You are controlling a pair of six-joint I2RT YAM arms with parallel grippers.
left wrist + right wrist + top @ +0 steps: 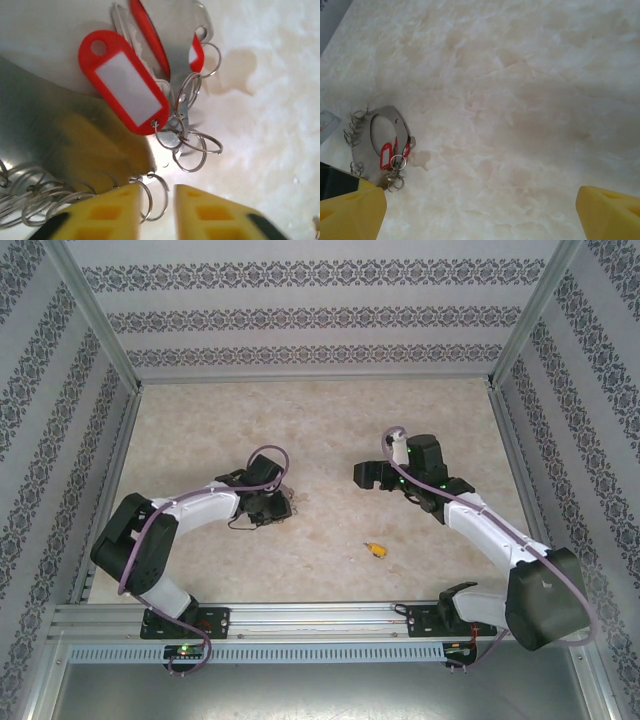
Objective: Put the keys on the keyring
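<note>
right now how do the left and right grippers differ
The left gripper has its jaws only a narrow gap apart; the right gripper has them spread wide. The left gripper sits close over the keyring, with small rings right at its tips; the right gripper faces bare table, the keyring off to one side. Both have yellow fingers.

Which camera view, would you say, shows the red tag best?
The left wrist view: there the red tag is large and sharp. The right wrist view has it small; the top view, too small to tell.
</note>
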